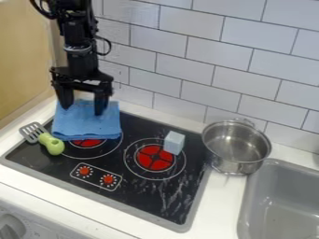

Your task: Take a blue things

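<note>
At the upper left of the camera view, my gripper [82, 103] hangs down with its two fingers spread wide apart, open. Behind and below the fingertips lies a folded blue cloth [87, 125], on the back left corner of the stove and partly over the rear of the left burner. The fingers overlap the cloth's upper part; whether they touch it I cannot tell. A small pale blue block [174, 143] stands at the right burner's upper right edge, well away from the gripper.
A slotted spatula with a green handle [52, 144] lies left of the cloth, on the black stove top [146, 198]. A steel pot [235, 148] stands right of the stove, and a grey sink [280, 200] is at the lower right. A tiled wall [187, 60] rises behind.
</note>
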Controlling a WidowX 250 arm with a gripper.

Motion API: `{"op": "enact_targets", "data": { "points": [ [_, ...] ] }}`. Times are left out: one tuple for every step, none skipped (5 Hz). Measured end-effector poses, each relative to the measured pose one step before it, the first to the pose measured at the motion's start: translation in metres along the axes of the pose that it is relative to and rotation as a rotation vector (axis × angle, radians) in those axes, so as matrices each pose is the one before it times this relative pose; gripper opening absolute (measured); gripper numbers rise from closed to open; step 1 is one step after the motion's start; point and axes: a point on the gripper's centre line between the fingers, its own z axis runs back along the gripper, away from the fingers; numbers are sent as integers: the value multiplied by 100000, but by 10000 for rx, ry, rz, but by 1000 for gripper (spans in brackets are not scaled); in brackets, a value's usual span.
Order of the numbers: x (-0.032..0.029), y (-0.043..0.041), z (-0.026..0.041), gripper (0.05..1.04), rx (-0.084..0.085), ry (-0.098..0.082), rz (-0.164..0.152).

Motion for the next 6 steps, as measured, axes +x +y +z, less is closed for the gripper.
{"op": "enact_targets", "data": {
  "points": [
    [31, -97, -1247, 999, -121, 137, -64],
    [932, 152, -192, 999, 71, -222, 156],
    [811, -710, -111, 999, -443, -581, 115],
    [-633, -175, -97, 999, -58, -73, 99],
    [-960, -188, 99, 999, 8, 80, 170],
    [-1291, -734, 129, 999, 5, 184, 68]
  ]
}}
